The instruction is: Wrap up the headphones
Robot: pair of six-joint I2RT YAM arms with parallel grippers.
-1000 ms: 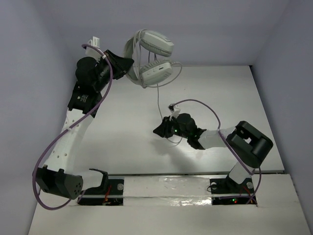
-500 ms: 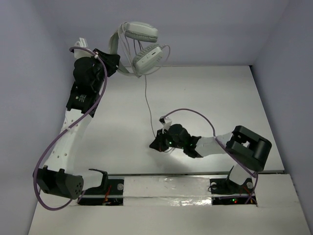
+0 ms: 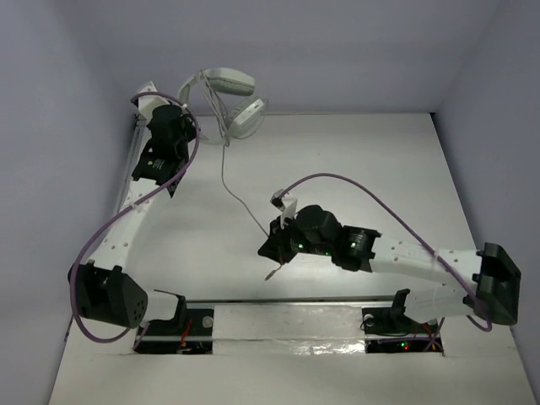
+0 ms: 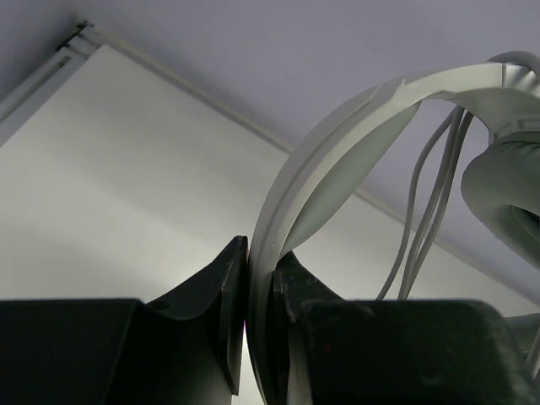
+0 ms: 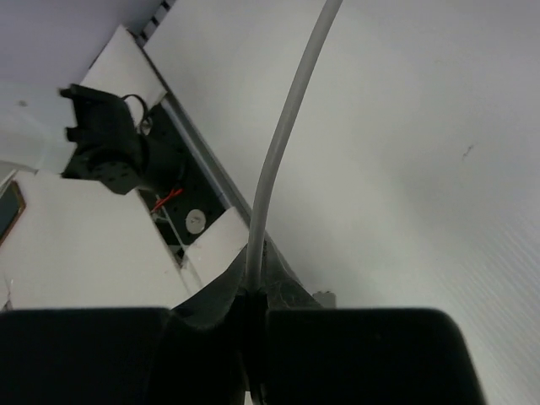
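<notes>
The white headphones (image 3: 226,93) hang in the air at the far left, above the table's back edge. My left gripper (image 3: 187,108) is shut on their curved headband (image 4: 337,143); cable turns (image 4: 426,211) run by the earcup (image 4: 506,190). The thin grey cable (image 3: 228,181) runs down from the earcups to my right gripper (image 3: 272,246), which is shut on it near the table's middle front. In the right wrist view the cable (image 5: 283,143) rises straight out of the shut jaws. The plug end (image 3: 270,273) pokes out below the right gripper.
The white table (image 3: 380,160) has grey walls at the back and both sides. A raised white ledge (image 3: 287,316) with the arm bases runs along the front edge. Purple robot cables (image 3: 337,181) loop over each arm.
My left gripper has swung the headphones left and down. My right arm has stretched out left and toward the front, pulling the cable into a longer slanted line.
</notes>
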